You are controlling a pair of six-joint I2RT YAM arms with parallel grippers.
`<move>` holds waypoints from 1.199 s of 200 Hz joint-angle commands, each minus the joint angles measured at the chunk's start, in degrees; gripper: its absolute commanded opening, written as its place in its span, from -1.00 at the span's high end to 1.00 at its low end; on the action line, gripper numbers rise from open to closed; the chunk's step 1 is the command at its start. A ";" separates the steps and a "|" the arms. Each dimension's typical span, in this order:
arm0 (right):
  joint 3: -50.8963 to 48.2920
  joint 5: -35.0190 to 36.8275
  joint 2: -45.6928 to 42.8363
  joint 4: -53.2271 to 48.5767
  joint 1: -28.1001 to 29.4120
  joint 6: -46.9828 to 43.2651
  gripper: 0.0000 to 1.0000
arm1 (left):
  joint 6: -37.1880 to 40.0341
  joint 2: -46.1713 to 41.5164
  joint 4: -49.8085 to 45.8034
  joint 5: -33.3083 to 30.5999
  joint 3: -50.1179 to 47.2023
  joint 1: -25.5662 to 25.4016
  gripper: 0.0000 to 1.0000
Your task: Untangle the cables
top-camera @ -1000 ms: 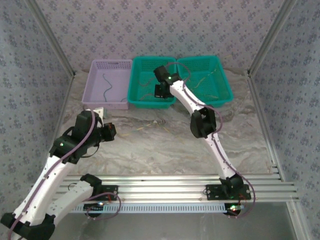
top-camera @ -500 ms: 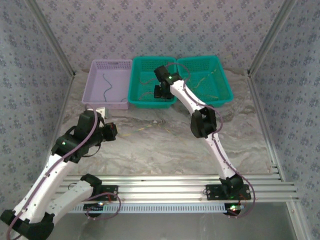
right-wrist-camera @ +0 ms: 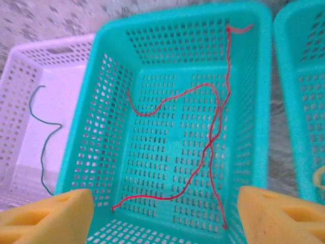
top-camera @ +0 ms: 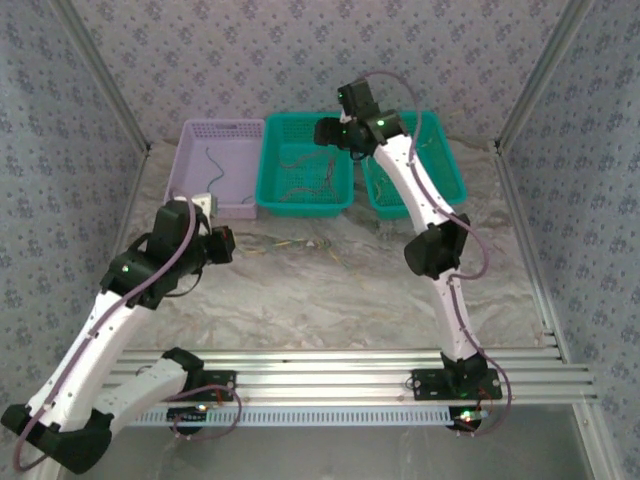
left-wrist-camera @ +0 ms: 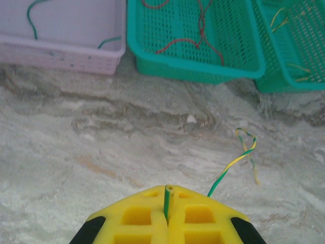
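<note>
As far as can be counted: three baskets, one lilac basket (top-camera: 222, 125) and two teal.

- Middle teal basket (top-camera: 305, 206): red cables (right-wrist-camera: 213, 142) (apparently two), under the wide-open right gripper (right-wrist-camera: 165, 216).
- Lilac basket: one green cable (right-wrist-camera: 45, 137).
- Right teal basket (top-camera: 450, 170): yellow cables (left-wrist-camera: 284, 18), number unclear.
- Left gripper (left-wrist-camera: 166, 213): clamped on one green-yellow cable (left-wrist-camera: 233, 165), which trails over the table (left-wrist-camera: 101, 152).

walls (top-camera: 300, 50): blue-grey floral wallpaper | tabletop (top-camera: 330, 300): marbled grey-beige | corner posts (top-camera: 102, 78): aluminium
</note>
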 commanded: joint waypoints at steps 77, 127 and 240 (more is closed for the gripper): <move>-51.25 16.31 -54.74 16.15 -1.92 -3.86 -1.00 | 12.69 30.26 -1.86 -5.73 49.71 -8.68 1.00; -74.11 21.96 -82.98 16.77 -1.52 1.99 -1.00 | 20.67 58.06 -13.75 -9.69 95.33 -13.36 1.00; -80.96 20.10 -106.06 2.45 -0.55 4.07 -1.00 | 25.51 78.36 7.04 -17.31 99.63 -16.66 1.00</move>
